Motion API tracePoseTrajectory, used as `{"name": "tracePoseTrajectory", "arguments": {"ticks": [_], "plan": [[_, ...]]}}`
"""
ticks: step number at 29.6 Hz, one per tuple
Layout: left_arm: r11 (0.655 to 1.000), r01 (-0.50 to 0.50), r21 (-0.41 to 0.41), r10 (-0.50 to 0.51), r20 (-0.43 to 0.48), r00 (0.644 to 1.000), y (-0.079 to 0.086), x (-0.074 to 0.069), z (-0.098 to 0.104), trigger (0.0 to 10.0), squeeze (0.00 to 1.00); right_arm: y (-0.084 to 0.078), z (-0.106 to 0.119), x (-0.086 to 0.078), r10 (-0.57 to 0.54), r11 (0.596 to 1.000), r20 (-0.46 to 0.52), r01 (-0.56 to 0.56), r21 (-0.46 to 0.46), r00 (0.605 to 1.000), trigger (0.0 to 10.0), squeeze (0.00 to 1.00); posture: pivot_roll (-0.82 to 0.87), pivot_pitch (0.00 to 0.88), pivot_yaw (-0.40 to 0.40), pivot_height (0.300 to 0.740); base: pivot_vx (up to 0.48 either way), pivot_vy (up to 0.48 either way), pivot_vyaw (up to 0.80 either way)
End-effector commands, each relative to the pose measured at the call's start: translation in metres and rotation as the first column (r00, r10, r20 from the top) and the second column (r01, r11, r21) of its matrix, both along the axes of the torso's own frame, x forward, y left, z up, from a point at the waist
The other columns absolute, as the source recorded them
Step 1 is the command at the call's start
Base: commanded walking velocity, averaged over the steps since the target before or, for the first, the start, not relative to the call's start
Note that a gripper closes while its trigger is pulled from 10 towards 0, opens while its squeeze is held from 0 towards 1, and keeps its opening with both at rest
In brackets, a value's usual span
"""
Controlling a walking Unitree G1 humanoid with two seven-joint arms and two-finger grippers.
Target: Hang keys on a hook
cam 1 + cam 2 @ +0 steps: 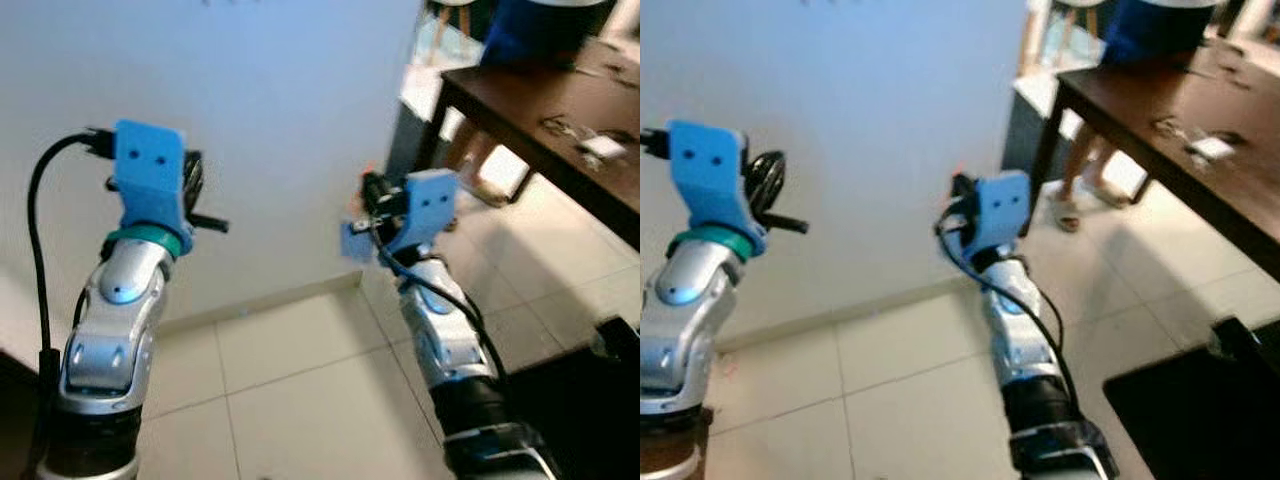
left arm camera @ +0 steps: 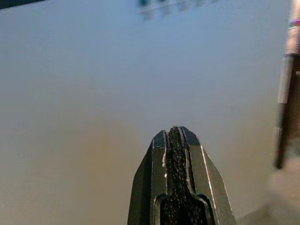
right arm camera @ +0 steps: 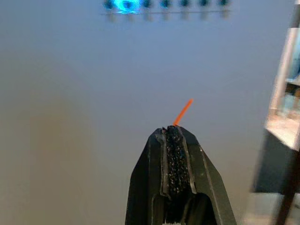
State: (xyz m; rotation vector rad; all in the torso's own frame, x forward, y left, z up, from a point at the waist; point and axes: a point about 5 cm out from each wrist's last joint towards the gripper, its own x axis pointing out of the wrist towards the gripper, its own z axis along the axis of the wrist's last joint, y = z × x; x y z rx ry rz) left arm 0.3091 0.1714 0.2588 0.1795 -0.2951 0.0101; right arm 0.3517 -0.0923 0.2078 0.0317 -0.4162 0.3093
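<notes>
Raising the right claw (image 3: 174,133) toward the row of hooks (image 3: 164,4) high on the white wall (image 1: 270,150) looks like the step in hand; it should climb slowly and squarely. Its fingers are pressed together on a thin orange strip (image 3: 183,112), probably the keys' tag, jutting from the tips; the keys themselves I cannot make out. The left claw (image 2: 176,136) is closed and empty, to the left.

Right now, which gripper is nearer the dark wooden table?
Right. The right gripper is raised before the white wall, close to its corner, with the dark wooden table just past that corner. The left gripper is up at the wall farther left.
</notes>
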Motion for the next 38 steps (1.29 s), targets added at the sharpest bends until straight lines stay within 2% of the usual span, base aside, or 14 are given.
{"name": "tracePoseTrajectory", "arguments": {"ticks": [1, 7, 11, 13, 14, 15, 17, 20, 24, 28, 30, 31, 32, 38], "plan": [[0.999, 0.033, -0.01, -0.033, -0.026, 0.999, -0.005, 0.0, -0.009, 10.0, 0.0, 0.001, -0.006, -0.001, 0.006, 1.0, -0.013, -0.006, -0.008, 1.0, 10.0, 0.0, -0.01, 0.0, 0.07, 0.74, 0.0, 0.0, 0.77], [0.996, 0.019, -0.088, -0.021, -0.015, 1.0, -0.005, 0.002, -0.013, 10.0, 0.0, 0.001, -0.009, -0.001, 0.007, 1.0, -0.018, -0.008, -0.018, 1.0, 10.0, 0.0, -0.03, 0.0, 0.069, 0.74, 0.0, 0.0, 0.75], [0.995, 0.0, -0.102, 0.0, 0.007, 1.0, -0.006, 0.002, -0.012, 10.0, 0.0, 0.001, -0.012, -0.002, 0.002, 0.999, -0.022, -0.003, -0.033, 1.0, 10.0, 0.0, -0.04, 0.0, 0.068, 0.74, 0.0, 0.0, 0.7], [0.997, 0.063, -0.043, -0.063, 0.009, 0.998, -0.021, 0.0, -0.02, 10.0, 0.0, -0.007, -0.039, -0.001, -0.038, 0.997, -0.118, 0.029, -0.076, 0.992, 10.0, 0.0, -0.09, 0.0, 0.089, 0.74, 0.0, 0.0, 0.0], [0.997, 0.063, -0.043, -0.063, 0.009, 0.998, -0.021, 0.0, -0.02, 10.0, 0.0, -0.007, -0.039, -0.001, -0.038, 0.997, -0.118, 0.029, -0.076, 0.992, 10.0, 0.0, -0.09, 0.0, 0.089, 0.74, 0.0, 0.0, 0.0], [0.994, 0.11, -0.002, -0.11, 0.016, 0.994, -0.031, -0.003, -0.025, 10.0, 0.0, -0.013, -0.054, -0.003, -0.065, 0.994, -0.16, 0.05, -0.098, 0.985, 10.0, 0.0, -0.1, 0.0, 0.094, 0.74, 0.0, 0.0, 0.0], [0.994, 0.109, 0.002, -0.109, 0.021, 0.994, -0.031, -0.003, -0.025, 10.0, 0.0, -0.013, -0.053, -0.003, -0.066, 0.994, -0.158, 0.051, -0.096, 0.985, 10.0, 0.0, -0.1, 0.0, 0.094, 0.74, 0.0, 0.0, 0.0], [0.994, 0.088, 0.062, -0.09, 0.035, 0.995, -0.03, -0.002, -0.026, 10.0, 0.0, -0.012, -0.046, -0.004, -0.062, 0.995, -0.134, 0.052, -0.08, 0.989, 10.0, 0.0, -0.11, 0.0, 0.091, 0.74, 0.0, 0.0, 0.0], [0.995, 0.08, 0.064, -0.083, 0.045, 0.996, -0.03, -0.001, -0.026, 10.0, 0.0, -0.012, -0.045, -0.004, -0.063, 0.996, -0.126, 0.053, -0.077, 0.99, 10.0, 0.0, -0.11, 0.0, 0.089, 0.74, 0.0, 0.0, 0.0], [0.998, 0.051, 0.026, -0.053, 0.102, 0.993, -0.04, 0.007, -0.018, 10.0, 0.0, -0.01, -0.006, -0.006, -0.063, 0.992, 0.062, 0.069, -0.105, 0.996, 10.0, 0.0, -0.12, 0.0, 0.07, 0.74, 0.343, 0.12, 0.0], [0.998, 0.049, 0.027, -0.051, 0.101, 0.994, -0.041, 0.009, -0.019, 10.0, 0.0, -0.012, 0.009, -0.007, -0.084, 0.99, 0.134, 0.097, -0.098, 0.987, 10.0, 0.0, -0.13, 0.0, 0.072, 0.74, 0.398, 0.24, 0.0], [0.998, 0.049, 0.027, -0.051, 0.101, 0.994, -0.041, 0.009, -0.019, 10.0, 0.0, -0.012, 0.009, -0.007, -0.084, 0.99, 0.134, 0.097, -0.098, 0.987, 10.0, 0.0, -0.13, 0.0, 0.072, 0.74, 0.398, 0.24, 0.0], [0.998, 0.048, 0.031, -0.051, 0.099, 0.994, -0.041, 0.01, -0.02, 10.0, 0.0, -0.016, 0.031, -0.008, -0.117, 0.988, 0.216, 0.135, -0.071, 0.97, 10.0, 0.0, -0.13, 0.0, 0.085, 0.74, 0.401, 0.24, 0.0], [0.998, 0.043, 0.045, -0.047, 0.097, 0.994, -0.037, 0.012, -0.02, 10.0, 0.0, -0.024, 0.057, -0.013, -0.179, 0.979, 0.319, 0.202, -0.039, 0.931, 10.0, 0.0, -0.13, 0.0, 0.091, 0.74, 0.402, 0.243, 0.0]]}}
